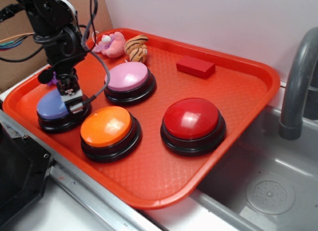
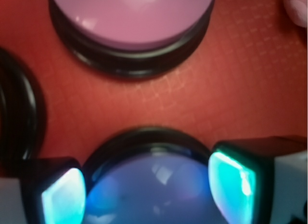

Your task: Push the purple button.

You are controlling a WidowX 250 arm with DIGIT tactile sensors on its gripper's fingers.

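Four buttons sit on the tray [image 1: 238,72]; the gripper [image 1: 73,99], fingers spread, rests over the purple button [image 1: 52,108], pink button [image 2: 132,21] beyond.

The exterior view looks down at an angle across the whole tray [image 1: 238,156] from its front, while the wrist view, very close and somewhat blurred, faces apparently straight down, sharing the purple button [image 1: 52,106] [image 2: 154,190] and pink button [image 1: 127,76] [image 2: 132,17].
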